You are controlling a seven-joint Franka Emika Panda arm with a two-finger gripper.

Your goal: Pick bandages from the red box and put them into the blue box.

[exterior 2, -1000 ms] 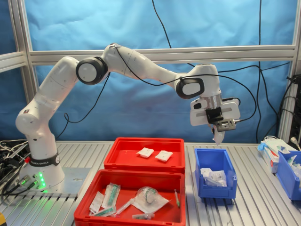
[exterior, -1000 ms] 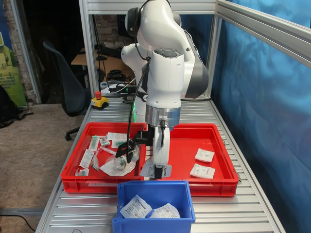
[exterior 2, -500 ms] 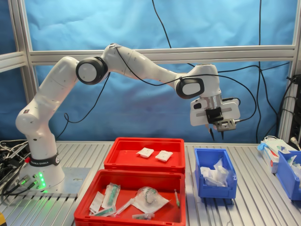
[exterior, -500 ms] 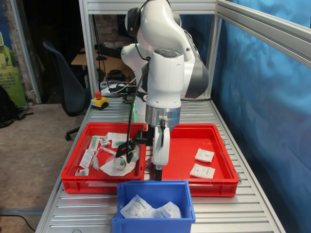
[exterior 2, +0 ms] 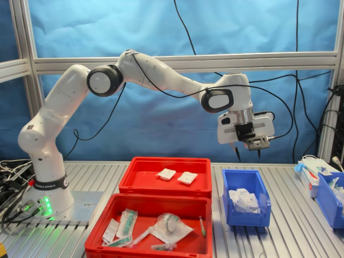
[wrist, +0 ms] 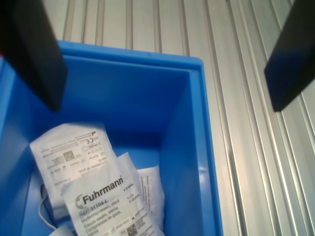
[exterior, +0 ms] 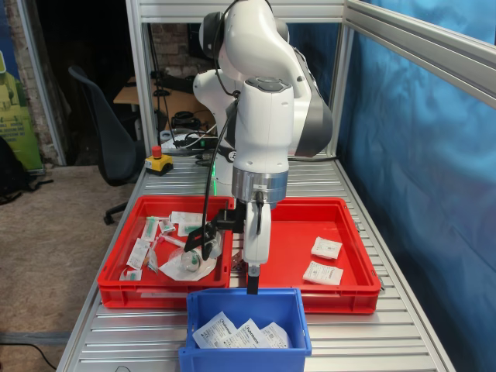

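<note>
My gripper (exterior 2: pixel 248 153) hangs open and empty above the blue box (exterior 2: pixel 244 216). It shows edge-on in the first exterior view (exterior: pixel 252 280), over the blue box's (exterior: pixel 244 361) far rim. In the wrist view the two dark fingers (wrist: pixel 30 49) stand wide apart over the blue box (wrist: pixel 189 142). Three bandages (wrist: pixel 96 196) lie inside it, also seen in both exterior views (exterior: pixel 240 334) (exterior 2: pixel 242 199). Two more bandages (exterior: pixel 325 248) (exterior 2: pixel 166 173) lie in the red box (exterior: pixel 298 232) (exterior 2: pixel 164 188).
A twin red tray (exterior: pixel 116 288) (exterior 2: pixel 145 251) holds syringe packs (exterior: pixel 139 252) (exterior 2: pixel 126 221) and a clear mask (exterior: pixel 186 266) (exterior 2: pixel 169 223). Another blue bin (exterior 2: pixel 330 200) stands at the second exterior view's right. A red stop button (exterior: pixel 159 159) sits behind the trays.
One second ago the gripper held a white bandage packet over the blue box. The fingers opened and the packet dropped in, settling among the others. The arm stayed in place.
</note>
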